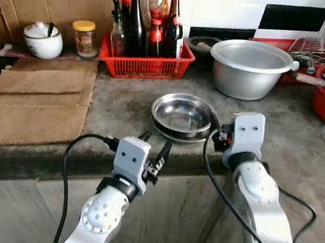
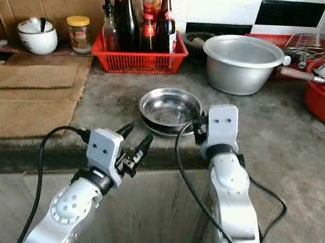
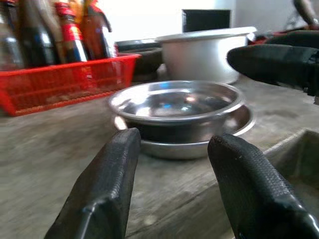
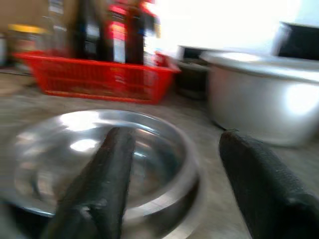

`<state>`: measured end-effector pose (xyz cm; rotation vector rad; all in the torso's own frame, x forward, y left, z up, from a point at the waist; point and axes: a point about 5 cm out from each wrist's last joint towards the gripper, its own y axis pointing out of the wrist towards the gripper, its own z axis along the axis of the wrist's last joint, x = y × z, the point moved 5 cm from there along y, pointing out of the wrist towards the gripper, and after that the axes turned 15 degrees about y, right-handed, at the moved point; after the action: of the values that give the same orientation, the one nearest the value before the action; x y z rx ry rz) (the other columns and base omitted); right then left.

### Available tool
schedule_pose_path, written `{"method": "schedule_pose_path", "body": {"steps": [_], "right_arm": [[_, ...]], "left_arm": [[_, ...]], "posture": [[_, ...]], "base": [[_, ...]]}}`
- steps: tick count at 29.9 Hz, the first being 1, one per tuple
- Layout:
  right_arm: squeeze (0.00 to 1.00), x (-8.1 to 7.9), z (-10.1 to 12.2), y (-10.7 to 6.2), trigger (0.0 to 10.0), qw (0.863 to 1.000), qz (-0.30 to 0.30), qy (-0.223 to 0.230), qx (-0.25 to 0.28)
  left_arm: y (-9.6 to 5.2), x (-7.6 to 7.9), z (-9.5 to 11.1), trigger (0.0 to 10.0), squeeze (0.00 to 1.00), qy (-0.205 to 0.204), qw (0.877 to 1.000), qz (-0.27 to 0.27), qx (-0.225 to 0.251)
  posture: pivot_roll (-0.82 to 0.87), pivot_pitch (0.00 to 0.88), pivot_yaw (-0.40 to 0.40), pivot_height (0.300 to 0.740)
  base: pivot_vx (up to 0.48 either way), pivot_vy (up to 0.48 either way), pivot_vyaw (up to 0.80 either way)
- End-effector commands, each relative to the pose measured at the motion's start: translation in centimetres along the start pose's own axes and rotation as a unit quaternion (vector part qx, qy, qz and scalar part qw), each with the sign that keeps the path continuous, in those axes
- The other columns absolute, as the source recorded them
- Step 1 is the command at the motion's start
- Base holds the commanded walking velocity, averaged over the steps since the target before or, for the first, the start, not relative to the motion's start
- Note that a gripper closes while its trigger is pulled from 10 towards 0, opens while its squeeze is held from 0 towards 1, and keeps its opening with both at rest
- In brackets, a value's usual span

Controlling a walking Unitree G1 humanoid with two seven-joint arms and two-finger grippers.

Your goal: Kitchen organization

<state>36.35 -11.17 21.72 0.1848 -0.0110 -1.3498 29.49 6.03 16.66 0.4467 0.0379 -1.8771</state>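
Steel bowl (image 1: 183,115) sits on a shallow plate (image 3: 239,122) near the table (image 1: 307,152) edge. My right gripper (image 4: 169,174), fingers apart, straddles its rim; my left gripper (image 1: 152,151), fingers apart, waits short of it. Risk: a shallow bite tips bowl and plate over the edge

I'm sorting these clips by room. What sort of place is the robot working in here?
Most likely a home kitchen. A rough stone counter holds a red basket of sauce bottles, a big metal pot and a small steel bowl, with white wall tiles behind.
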Motion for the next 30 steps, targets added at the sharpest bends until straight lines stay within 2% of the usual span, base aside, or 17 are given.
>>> {"method": "schedule_pose_path", "body": {"steps": [1,4,5,6,9,16,18,19,21,28,30], "right_arm": [[1.0,-0.4,0.3,0.4,10.0,1.0,0.009,0.001,0.003],[1.0,-0.5,0.4,1.4,10.0,1.0,0.018,0.006,-0.014],[0.3,-0.5,0.3,1.6,10.0,1.0,0.018,0.004,-0.022],[0.0,-0.5,0.3,1.9,10.0,0.999,0.016,0.003,-0.028],[0.0,-0.1,0.1,2.7,10.0,0.999,0.006,0.014,-0.051],[0.0,0.5,1.5,5.4,10.0,0.996,-0.03,0.042,-0.076],[0.0,0.5,1.0,6.0,10.0,0.988,-0.031,0.07,-0.131],[0.0,0.5,1.0,6.0,10.0,0.988,-0.031,0.07,-0.131],[0.0,0.9,0.1,6.2,10.0,0.981,-0.042,0.085,-0.172],[0.0,1.0,-0.5,6.7,10.0,0.974,-0.049,0.084,-0.205],[0.0,0.8,-1.0,7.0,10.0,0.966,-0.051,0.101,-0.233]], "left_arm": [[0.0,-0.2,-0.3,10.0,0.0,0.003,1.0,0.002,-0.01],[-0.2,-0.2,-0.4,10.0,0.0,0.002,1.0,0.005,-0.012],[-0.2,-0.2,-0.4,10.0,0.0,0.002,1.0,0.006,-0.013],[-0.3,-0.2,-0.4,10.0,0.0,0.001,1.0,0.006,-0.014],[-0.3,-0.2,-0.5,10.0,0.0,0.001,1.0,0.006,-0.015],[-0.3,0.0,-0.6,10.0,0.0,-0.004,1.0,0.008,-0.021],[-0.3,0.0,-0.6,10.0,0.0,-0.004,1.0,0.008,-0.021],[-0.3,0.0,-0.6,10.0,0.0,-0.004,1.0,0.008,-0.021],[-0.3,0.0,-0.6,10.0,0.0,-0.004,1.0,0.008,-0.021],[-0.4,0.0,-0.6,10.0,0.0,-0.004,1.0,0.008,-0.022],[-0.3,0.1,-0.6,10.0,0.0,-0.005,1.0,0.007,-0.022]], "posture": [[0.08,0.0,-0.013,0.74],[0.09,0.0,-0.019,0.74],[0.09,0.0,-0.019,0.74],[0.09,0.0,-0.023,0.74],[0.09,0.0,-0.023,0.74],[0.08,0.0,-0.029,0.74],[0.09,0.0,-0.031,0.74],[0.09,0.0,-0.031,0.74],[0.09,0.0,-0.031,0.74],[0.08,0.0,-0.031,0.74],[0.09,0.0,-0.034,0.74]], "base": [[0.0,0.0,0.63],[0.0,0.0,0.41],[0.0,0.0,0.0],[0.0,0.0,0.0],[0.0,0.0,0.0],[0.0,0.0,0.0],[0.0,0.0,0.0],[0.0,0.0,0.0],[0.0,0.0,0.0],[0.0,0.0,0.0],[0.0,0.0,0.0]]}}
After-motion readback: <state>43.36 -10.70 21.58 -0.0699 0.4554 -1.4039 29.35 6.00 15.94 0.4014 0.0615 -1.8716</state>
